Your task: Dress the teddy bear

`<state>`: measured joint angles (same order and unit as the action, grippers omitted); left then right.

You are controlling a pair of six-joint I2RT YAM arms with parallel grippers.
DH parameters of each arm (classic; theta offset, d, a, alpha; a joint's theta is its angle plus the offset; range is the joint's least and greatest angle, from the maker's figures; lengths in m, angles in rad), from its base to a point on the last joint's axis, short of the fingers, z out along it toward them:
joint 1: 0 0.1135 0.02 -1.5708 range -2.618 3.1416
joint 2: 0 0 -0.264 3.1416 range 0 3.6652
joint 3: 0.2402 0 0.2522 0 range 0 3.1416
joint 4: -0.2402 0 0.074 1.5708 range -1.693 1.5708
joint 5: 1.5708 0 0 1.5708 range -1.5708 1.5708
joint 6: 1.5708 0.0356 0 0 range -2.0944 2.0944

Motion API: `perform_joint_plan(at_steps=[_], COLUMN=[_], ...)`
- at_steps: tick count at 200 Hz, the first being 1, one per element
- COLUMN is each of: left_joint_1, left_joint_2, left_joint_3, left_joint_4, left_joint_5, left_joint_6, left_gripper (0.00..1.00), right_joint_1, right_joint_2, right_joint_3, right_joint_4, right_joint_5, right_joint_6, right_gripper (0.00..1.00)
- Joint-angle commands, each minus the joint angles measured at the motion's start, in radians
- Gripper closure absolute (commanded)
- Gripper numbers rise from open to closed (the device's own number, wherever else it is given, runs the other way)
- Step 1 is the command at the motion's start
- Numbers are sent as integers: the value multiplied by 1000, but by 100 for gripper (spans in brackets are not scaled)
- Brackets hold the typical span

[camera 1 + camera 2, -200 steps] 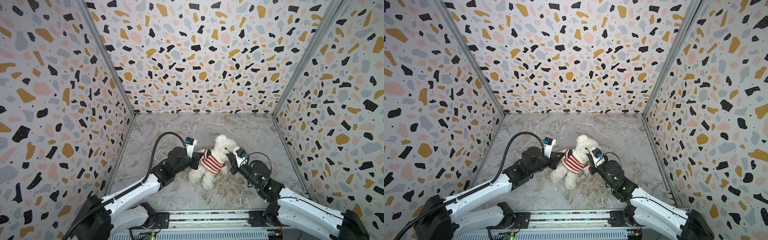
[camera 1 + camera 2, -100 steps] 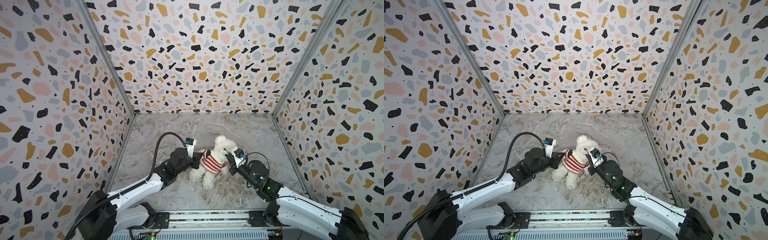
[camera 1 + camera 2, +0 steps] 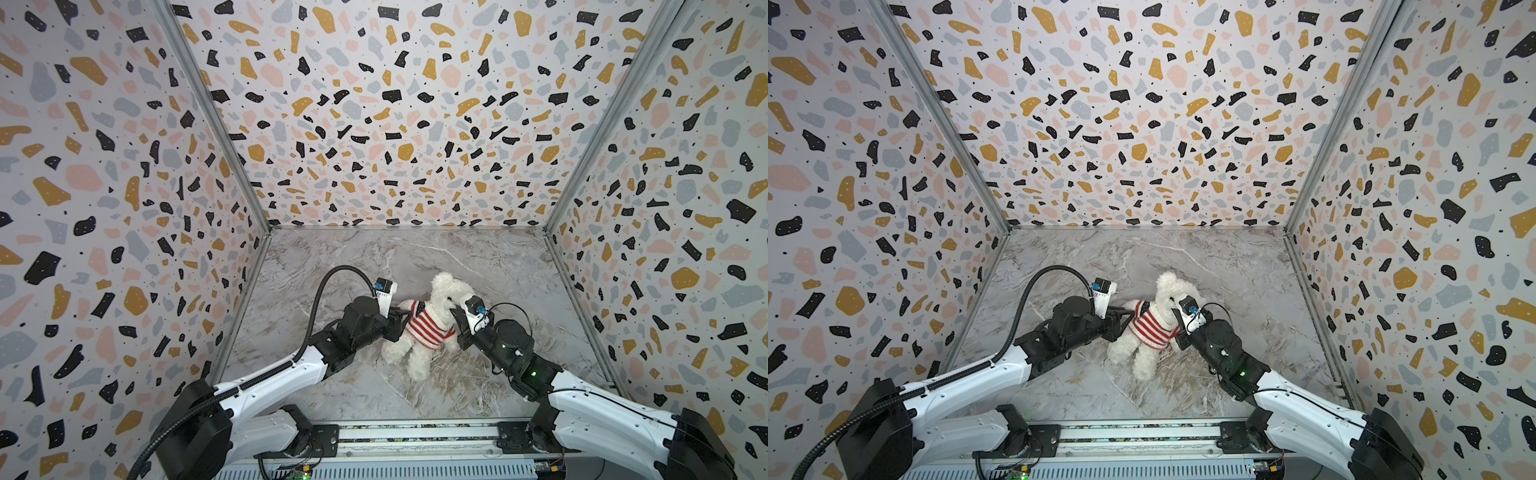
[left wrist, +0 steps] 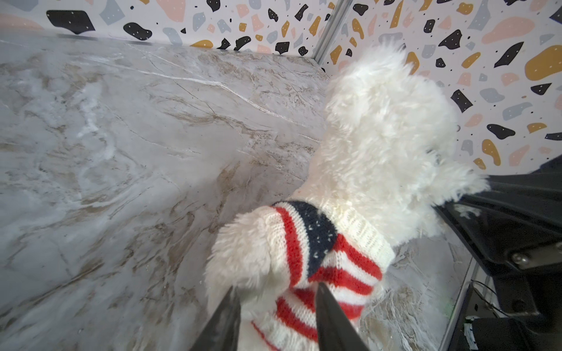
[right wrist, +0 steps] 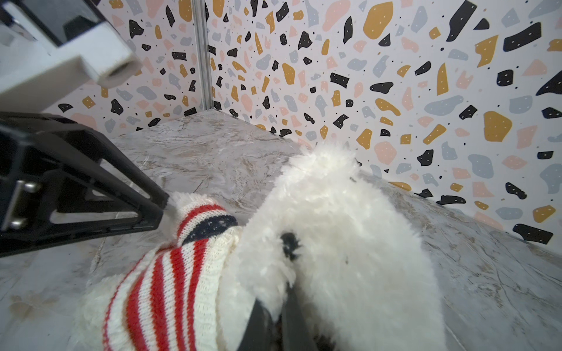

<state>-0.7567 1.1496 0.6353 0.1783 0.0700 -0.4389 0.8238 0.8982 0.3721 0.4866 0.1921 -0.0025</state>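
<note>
The teddy bear [image 3: 448, 291] [image 3: 1172, 291] hangs from my right gripper over the marble floor, white and fluffy. It wears a red-and-white striped sweater [image 3: 428, 330] [image 3: 1151, 326] with a navy patch at the shoulder. My left gripper [image 4: 276, 288] [image 3: 400, 321] is open, its fingers straddling the sleeved arm [image 4: 304, 252]. My right gripper [image 5: 281, 293] [image 3: 455, 316] is shut on a tuft of the bear's fur just below its nose [image 5: 290, 241], by the sweater's collar [image 5: 222, 273]. The bear's far side is hidden.
Terrazzo-patterned walls [image 3: 395, 124] close in the marble floor [image 3: 374, 257] on three sides. A metal rail [image 3: 415, 436] runs along the front edge. In the right wrist view the left arm's black fingers [image 5: 146, 209] reach to the sleeve.
The left gripper's jaws have opened and let go of the sweater's sleeve. The right gripper stays shut on the bear, which has hardly moved.
</note>
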Motion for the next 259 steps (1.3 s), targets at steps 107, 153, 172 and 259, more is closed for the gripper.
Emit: perform_joint_plan(at_steps=[107, 153, 172, 259], left_joint_1=[0, 6, 13, 39], left_joint_2=[-124, -159, -155, -197], left_joint_3=[-52, -78, -83, -121], left_joint_4=[-11, -18, -39, -76], left_joint_5=[-69, -128, -158, -288], left_joint_6=[14, 3, -14, -67], left_gripper=[22, 5, 0, 0], right_joint_1=[-163, -188, -190, -221], right_joint_2=[184, 251, 277, 407], right_joint_3=[265, 328, 352, 427], right_joint_4=[-192, -250, -285, -334], right_joint_5=[-289, -382, -421, -578], right_joint_6=[-33, -86, -116, -212], right_gripper=[100, 100, 100, 100])
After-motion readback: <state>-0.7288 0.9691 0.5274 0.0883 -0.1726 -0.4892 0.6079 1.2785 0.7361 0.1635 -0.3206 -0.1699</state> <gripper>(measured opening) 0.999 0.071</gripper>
